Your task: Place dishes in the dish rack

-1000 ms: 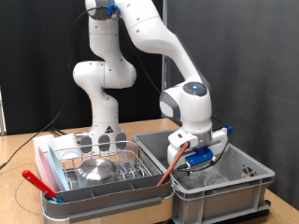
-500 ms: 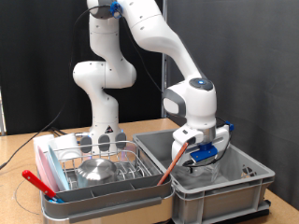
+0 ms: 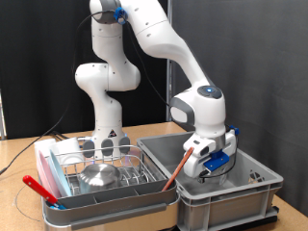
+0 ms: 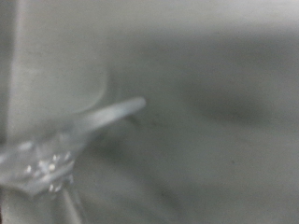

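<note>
Arm is folded high: base column at the back of the table, upper links run up out of the exterior view's top, then the forearm slopes down toward the exterior view's right, wrist bent so the hand points down into the large grey bin [image 3: 252, 188]. Gripper [image 3: 214, 169] sits low inside the bin, just below the rim line, blue finger mounts visible. The fingers are spread wide open; the tips are hard to make out against the clear material around them. Something clear and glassy [image 3: 216, 173] shows right at the fingertips, but a grasp can't be confirmed. Wrist view is badly blurred: grey bin interior, plus a pale translucent glass piece [image 4: 65, 140] with a tapering part reaching toward the middle of the frame; contact not readable. Thin orange-brown stick [image 3: 179, 166] stands tilted in the right end of the rack's cutlery holder, just beside the gripper. Dish rack [image 3: 142, 179] sits to the exterior view's left of the bin, touching or nearly touching it. Steel bowl [image 3: 98, 176] is already in the rack, upside down, near the middle. Light-blue plate [image 3: 50, 164] stands on edge at the rack's left end. Red utensil [image 3: 43, 189] lies along the rack's front left corner.
</note>
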You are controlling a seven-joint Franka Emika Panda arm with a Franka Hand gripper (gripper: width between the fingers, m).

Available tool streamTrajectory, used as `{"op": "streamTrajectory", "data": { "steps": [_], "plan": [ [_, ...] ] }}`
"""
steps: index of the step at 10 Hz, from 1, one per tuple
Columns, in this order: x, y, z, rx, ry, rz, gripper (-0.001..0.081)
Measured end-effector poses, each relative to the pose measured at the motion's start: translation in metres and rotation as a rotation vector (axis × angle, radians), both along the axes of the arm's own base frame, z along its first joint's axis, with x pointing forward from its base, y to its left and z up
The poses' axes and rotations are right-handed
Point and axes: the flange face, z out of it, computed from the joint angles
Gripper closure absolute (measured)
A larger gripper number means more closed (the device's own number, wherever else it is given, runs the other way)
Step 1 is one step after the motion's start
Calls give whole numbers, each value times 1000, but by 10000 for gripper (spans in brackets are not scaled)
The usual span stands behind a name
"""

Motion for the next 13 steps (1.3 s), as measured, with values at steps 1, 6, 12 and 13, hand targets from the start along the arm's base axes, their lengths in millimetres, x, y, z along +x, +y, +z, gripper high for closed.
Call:
{"op": "streamTrajectory", "data": {
  "steps": [1,6,12,13],
  "plan": [
    [0,-1,-1,2,1,5,1],
    [-2,-2,-12,5,34,23,1],
    [3,-5,-11,-34,27,39,1],
    [6,-10,-9,-63,10,31,1]
  ]
}}
